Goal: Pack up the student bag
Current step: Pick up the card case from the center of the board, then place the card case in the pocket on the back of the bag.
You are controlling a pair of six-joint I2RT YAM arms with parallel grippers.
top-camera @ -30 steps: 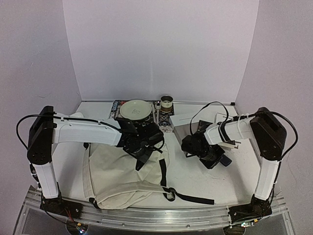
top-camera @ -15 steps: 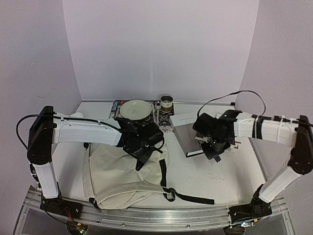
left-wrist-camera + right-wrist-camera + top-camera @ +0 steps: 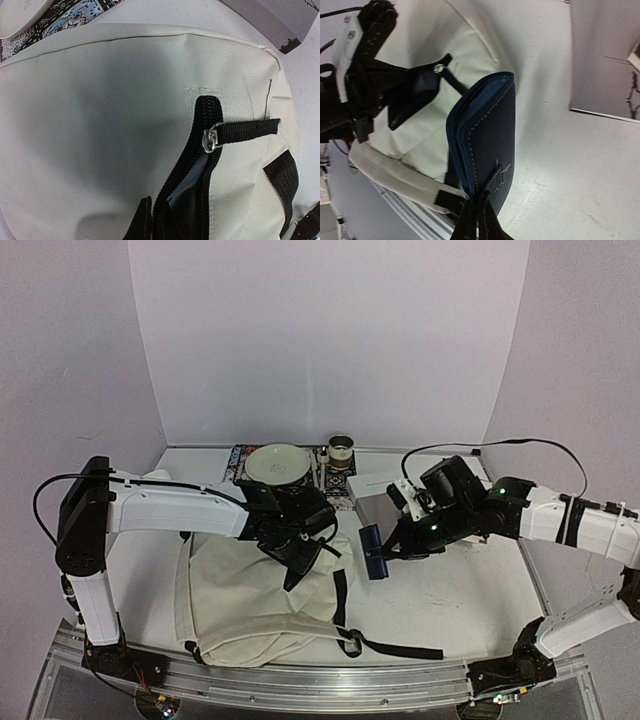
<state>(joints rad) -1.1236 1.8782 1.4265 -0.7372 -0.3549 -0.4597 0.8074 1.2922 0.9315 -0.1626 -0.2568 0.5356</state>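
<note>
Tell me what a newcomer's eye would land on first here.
The big cream student bag sprawls across the near left of the table. Its black zip is partly open, and the left gripper is clamped on the edge of that opening. Just right of it, the right gripper holds a dark blue wallet close to the bag's mouth.
</note>
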